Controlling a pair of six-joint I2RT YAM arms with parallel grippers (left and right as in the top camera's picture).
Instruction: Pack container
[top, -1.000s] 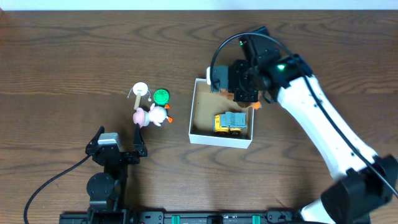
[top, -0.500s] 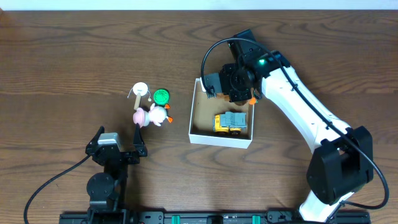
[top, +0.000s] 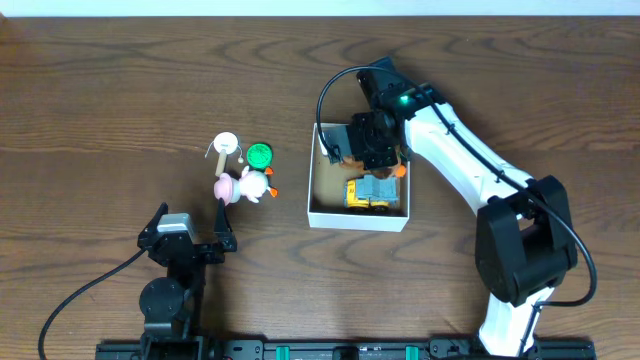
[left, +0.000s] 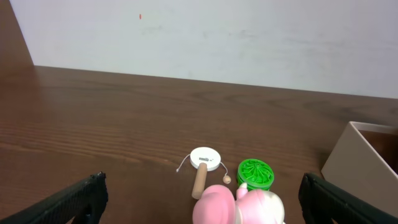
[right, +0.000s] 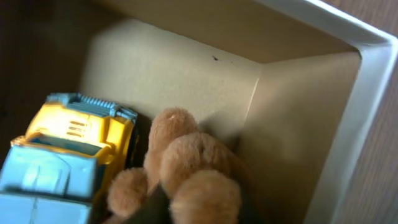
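Wood desk (top: 120, 90). R arm (top: 470, 160) reaches into container (top: 358, 220), which sits right of centre. Yellow/grey truck (top: 372, 193) is inside. R tool (right: 193, 202) clamped on brown plush (right: 180, 155) in a corner, touching truck. L tool (left: 202, 183) wide open, near pink toy (left: 239, 205), green disc (left: 255, 174), white disc (left: 204, 157).

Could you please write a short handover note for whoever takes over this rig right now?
Left gripper open, idle, empty.
Right gripper shut on the brown plush toy, low inside the container, beside the yellow truck.
Done: truck packed.
Left: release the plush; pack the pink-and-white toy, green round piece and white disc, all on the table left of the container.
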